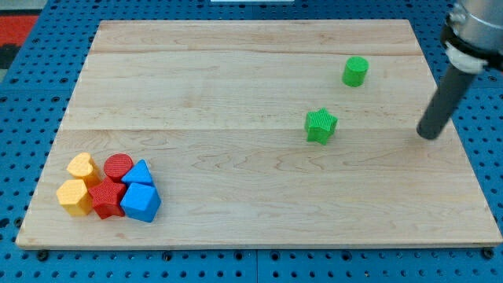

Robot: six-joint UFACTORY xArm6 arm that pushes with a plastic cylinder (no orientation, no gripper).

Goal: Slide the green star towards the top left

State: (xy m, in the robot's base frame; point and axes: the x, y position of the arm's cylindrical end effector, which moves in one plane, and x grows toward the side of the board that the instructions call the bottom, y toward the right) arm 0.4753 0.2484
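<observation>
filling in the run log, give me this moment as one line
task: green star to top left | tip: right of green star, apart | green cylinder: above star | red, yellow, blue blocks: bottom left | push: not begun

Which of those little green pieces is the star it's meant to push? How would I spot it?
Look at the right half of the wooden board, away from the red, yellow and blue cluster at the view's bottom left. Two green blocks sit there; the green star is the lower, more central one, left of my tip. Unlike the round green cylinder above it, it has points.

Green cylinder (355, 71); red-yellow-blue block cluster (110, 187)
</observation>
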